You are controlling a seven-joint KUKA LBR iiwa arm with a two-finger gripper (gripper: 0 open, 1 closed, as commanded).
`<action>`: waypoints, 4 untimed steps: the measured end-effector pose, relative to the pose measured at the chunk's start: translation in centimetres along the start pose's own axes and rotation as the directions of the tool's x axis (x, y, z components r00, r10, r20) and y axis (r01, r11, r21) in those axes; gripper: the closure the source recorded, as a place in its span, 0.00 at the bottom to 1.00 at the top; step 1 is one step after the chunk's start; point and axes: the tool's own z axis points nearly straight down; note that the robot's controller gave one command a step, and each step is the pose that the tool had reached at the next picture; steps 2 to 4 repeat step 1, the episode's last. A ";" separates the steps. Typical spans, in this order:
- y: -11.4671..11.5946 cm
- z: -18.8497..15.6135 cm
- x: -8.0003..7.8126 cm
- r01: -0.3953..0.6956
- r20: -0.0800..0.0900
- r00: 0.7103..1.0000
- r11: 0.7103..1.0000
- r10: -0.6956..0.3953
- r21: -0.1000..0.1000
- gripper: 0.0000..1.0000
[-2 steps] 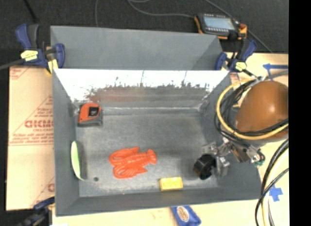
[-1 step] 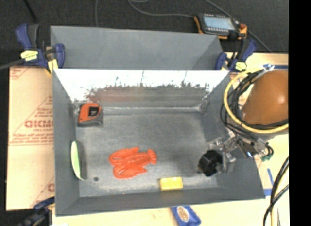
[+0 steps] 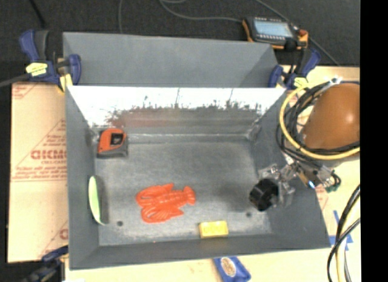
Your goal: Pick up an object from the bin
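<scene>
Yellow block [image 3: 213, 229] by bin's [image 3: 182, 68] front wall, left of the fingers [image 3: 265, 194] (spread untellable); red lobster [image 3: 165, 202] beyond.

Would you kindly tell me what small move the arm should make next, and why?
Probably a short shift to the view's left and toward the near wall, bringing the gripper over the yellow block. The gripper sits near the right wall of the bin over bare floor; the block is the nearest thing, and the red lobster lies farther left.
</scene>
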 end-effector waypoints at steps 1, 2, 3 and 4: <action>1.0 -1.0 0.3 0.001 -0.023 1.000 1.000 -0.002 -0.020 1.00; 1.0 -1.0 0.3 0.001 -0.023 1.000 1.000 -0.002 -0.020 1.00; 1.0 -1.0 0.3 0.001 -0.023 1.000 1.000 -0.002 -0.020 1.00; 1.0 -1.0 0.3 0.001 -0.023 1.000 1.000 -0.002 -0.020 1.00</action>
